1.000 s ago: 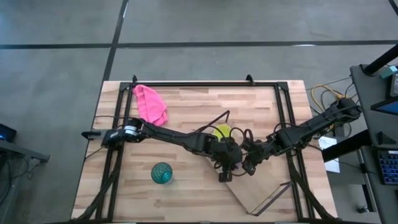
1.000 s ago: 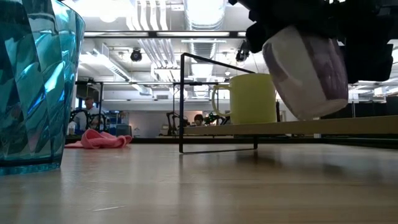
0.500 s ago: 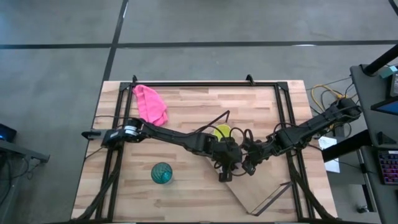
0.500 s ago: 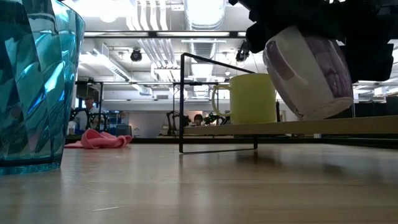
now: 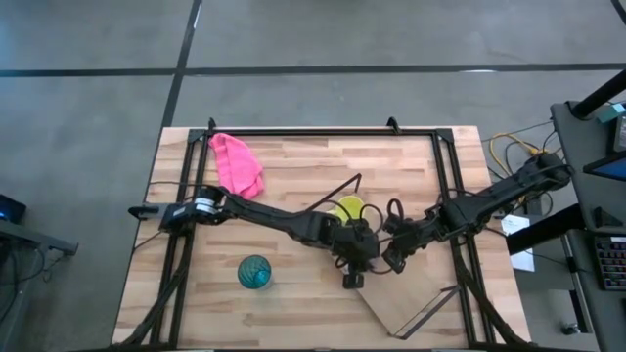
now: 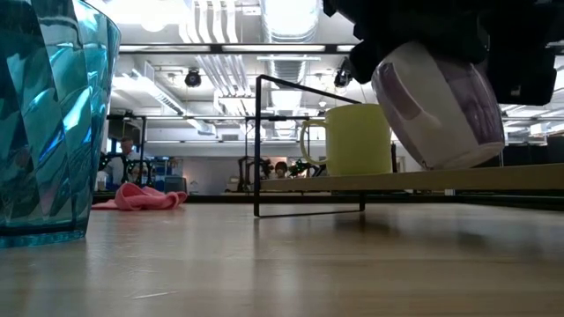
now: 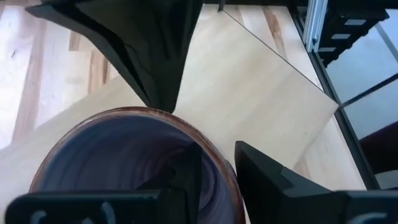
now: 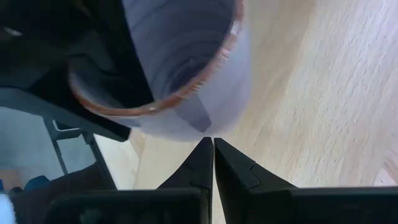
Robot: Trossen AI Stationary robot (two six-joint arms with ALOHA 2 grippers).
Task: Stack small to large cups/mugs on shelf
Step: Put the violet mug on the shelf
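My left gripper is shut on the translucent purple mug, which it holds tilted just above the light plywood shelf. My right gripper is shut, and its tips stand at the mug's outer wall. The yellow mug stands upright on its base on the shelf's far end. The teal ribbed cup stands on the table near the front, left of the arms. My left gripper holds the purple mug by its rim, with one finger inside the mug and one outside. The fingers come from above. The mug hangs tilted below them, just over the shelf board. My right gripper's shut fingertips reach the mug's lower outer wall; whether they touch it I cannot tell.
A pink cloth lies at the table's far left. The shelf lies slantwise at the table's near right, with a black wire bracket at its far end and another at its near end. A black frame runs around the table.
The purple mug has shifted slightly toward the table's right and tipped a little in my left gripper's hold. It stays just above the shelf.
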